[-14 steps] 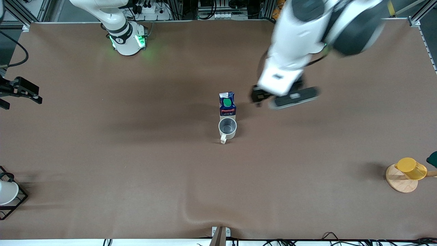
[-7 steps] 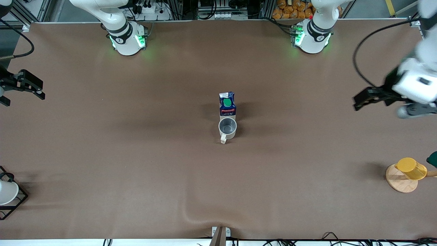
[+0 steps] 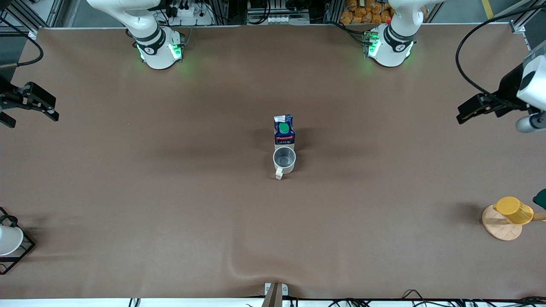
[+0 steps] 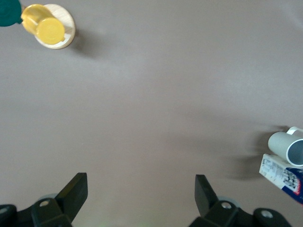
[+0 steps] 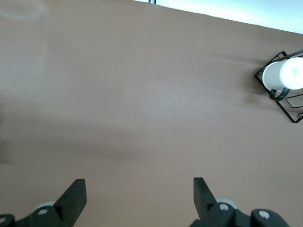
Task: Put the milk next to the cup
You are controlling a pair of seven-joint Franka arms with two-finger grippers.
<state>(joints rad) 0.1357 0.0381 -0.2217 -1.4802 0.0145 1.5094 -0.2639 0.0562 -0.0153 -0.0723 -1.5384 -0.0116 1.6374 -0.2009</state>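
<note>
The milk [image 3: 284,129], a dark blue carton with a green cap, stands upright at the table's middle. The cup [image 3: 284,159], a beige mug with a grey inside, stands touching or almost touching it, nearer to the front camera, handle toward that camera. Both show at the edge of the left wrist view, the cup [image 4: 286,145] beside the milk [image 4: 283,173]. My left gripper [image 3: 467,111] is open and empty, high over the left arm's end of the table [image 4: 141,189]. My right gripper [image 3: 33,119] is open and empty over the right arm's end [image 5: 139,189].
A yellow cup [image 3: 514,209] lies on a wooden disc [image 3: 499,228] near the left arm's end, with a dark green thing [image 3: 541,198] beside it. A white cup [image 5: 284,74] sits in a black wire rack [image 3: 19,251] near the right arm's end.
My left arm has swung away from beside the milk to the left arm's end of the table. The right gripper has shifted slightly. Milk and cup have not moved.
</note>
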